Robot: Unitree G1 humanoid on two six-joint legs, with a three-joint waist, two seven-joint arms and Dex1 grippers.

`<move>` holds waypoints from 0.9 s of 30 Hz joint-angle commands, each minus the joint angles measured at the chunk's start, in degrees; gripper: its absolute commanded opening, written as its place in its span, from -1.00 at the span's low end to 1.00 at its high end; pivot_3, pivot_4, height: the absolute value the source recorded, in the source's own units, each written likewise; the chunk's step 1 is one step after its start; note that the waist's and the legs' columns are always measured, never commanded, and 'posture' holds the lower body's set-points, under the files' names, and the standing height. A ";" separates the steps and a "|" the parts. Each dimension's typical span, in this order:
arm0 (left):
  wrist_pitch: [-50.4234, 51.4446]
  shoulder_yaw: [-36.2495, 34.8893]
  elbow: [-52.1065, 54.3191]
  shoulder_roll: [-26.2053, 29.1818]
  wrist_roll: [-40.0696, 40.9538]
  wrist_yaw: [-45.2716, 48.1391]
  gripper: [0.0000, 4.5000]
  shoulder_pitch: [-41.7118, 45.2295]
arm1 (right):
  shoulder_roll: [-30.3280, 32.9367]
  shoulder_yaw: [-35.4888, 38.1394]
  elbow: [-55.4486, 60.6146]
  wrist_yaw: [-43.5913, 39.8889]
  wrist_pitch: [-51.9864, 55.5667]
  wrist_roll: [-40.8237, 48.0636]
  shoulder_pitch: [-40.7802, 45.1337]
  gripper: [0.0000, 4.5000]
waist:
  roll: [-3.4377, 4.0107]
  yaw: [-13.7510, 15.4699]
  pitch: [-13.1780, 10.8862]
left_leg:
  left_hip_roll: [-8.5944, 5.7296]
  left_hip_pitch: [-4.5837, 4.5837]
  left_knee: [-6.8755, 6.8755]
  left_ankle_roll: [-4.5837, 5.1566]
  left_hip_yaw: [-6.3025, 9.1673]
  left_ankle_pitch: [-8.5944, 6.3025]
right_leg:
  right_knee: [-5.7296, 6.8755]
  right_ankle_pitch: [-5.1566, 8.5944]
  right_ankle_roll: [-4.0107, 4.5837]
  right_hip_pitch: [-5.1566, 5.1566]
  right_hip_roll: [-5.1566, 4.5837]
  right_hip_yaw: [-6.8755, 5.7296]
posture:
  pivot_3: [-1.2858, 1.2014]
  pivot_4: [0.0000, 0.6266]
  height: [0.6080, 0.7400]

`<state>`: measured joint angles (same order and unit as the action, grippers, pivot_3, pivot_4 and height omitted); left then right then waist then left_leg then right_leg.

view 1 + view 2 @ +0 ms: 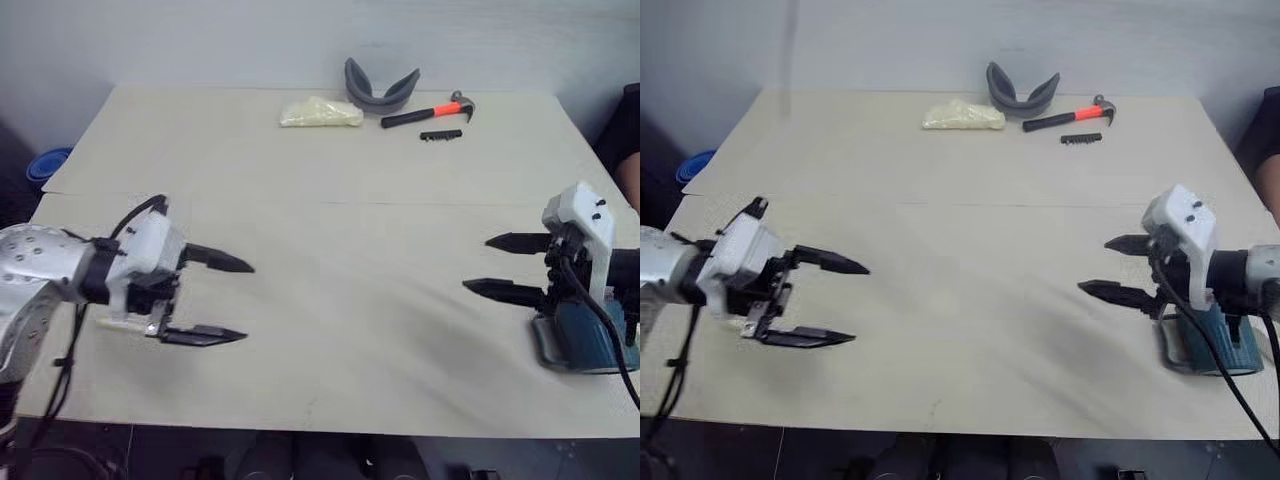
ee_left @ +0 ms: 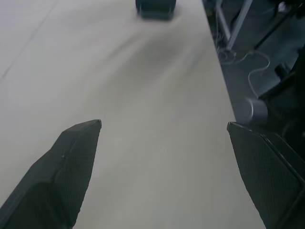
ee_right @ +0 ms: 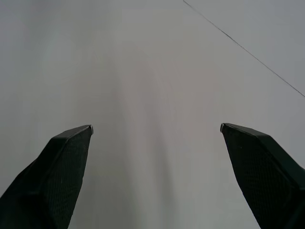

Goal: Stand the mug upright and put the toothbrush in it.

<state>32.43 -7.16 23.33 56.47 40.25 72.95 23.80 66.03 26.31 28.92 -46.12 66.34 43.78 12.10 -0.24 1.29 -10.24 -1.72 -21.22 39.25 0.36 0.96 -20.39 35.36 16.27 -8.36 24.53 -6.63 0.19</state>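
Observation:
The dark teal mug [image 1: 585,340] sits near the table's front right corner with its grey loop handle [image 1: 545,345] turned toward the middle. It looks to be lying on its side, and my right hand covers its upper part. It is also the dark shape across the table in the left wrist view [image 2: 155,7]. My right gripper [image 1: 476,264] hovers just above and behind the mug, open and empty, pointing toward the table's centre. At the front left my left gripper [image 1: 248,302] is open, empty and aimed to the right. The toothbrush is hidden.
At the back of the table [image 1: 330,230] lie an orange-handled hammer [image 1: 425,112], a grey curved piece [image 1: 380,90], a pale yellow bag [image 1: 320,113] and a small black strip [image 1: 440,135]. A blue bowl [image 1: 48,163] sits beyond the left edge. A person's arm [image 1: 630,170] shows at the right.

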 commanded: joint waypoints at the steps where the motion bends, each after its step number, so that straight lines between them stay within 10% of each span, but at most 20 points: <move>1: -1.19 5.50 -3.35 -4.19 -1.66 0.17 1.00 3.88 | -2.11 11.44 8.71 7.41 16.68 2.83 -0.83 0.99 | 0.05 0.16 0.03 | -0.02 0.00 0.00 -0.01 0.00 0.03 | 0.05 0.00 0.00 0.00 0.00 0.01 | 0.03 -0.52 1.00; 12: -8.39 16.60 -16.88 -17.99 -7.69 6.19 1.00 13.61 | -18.47 35.19 30.88 32.95 26.16 20.61 -21.83 0.21 | -0.17 0.23 0.10 | -0.38 0.00 0.01 0.06 0.02 0.08 | 0.14 -0.01 -0.02 -0.02 0.00 0.07 | 0.03 -0.52 1.00; 20: -10.06 17.79 -19.03 -20.64 -9.77 7.88 1.00 15.10 | -18.90 24.69 31.08 69.97 11.57 40.64 -34.76 0.21 | -0.22 -0.44 0.10 | -0.08 0.09 0.02 0.06 -0.01 0.11 | 0.18 -0.02 -0.04 -0.03 0.01 0.17 | 0.03 -0.52 1.00; 27: -8.21 15.97 -17.87 -18.64 -9.45 7.55 1.00 15.37 | -15.17 15.93 28.10 78.78 5.86 38.19 -34.96 0.21 | -0.23 -0.42 0.10 | -0.09 0.07 0.02 0.08 0.01 0.12 | 0.14 -0.03 -0.05 -0.05 0.01 0.16 | 0.03 -0.52 1.00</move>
<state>23.48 11.01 3.71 36.53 30.42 80.68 38.10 48.63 44.19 58.32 30.51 73.87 84.55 -23.36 -0.46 0.87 -10.14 -1.81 -21.16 39.28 0.44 0.97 -20.27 35.49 16.25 -8.41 24.48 -6.62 0.36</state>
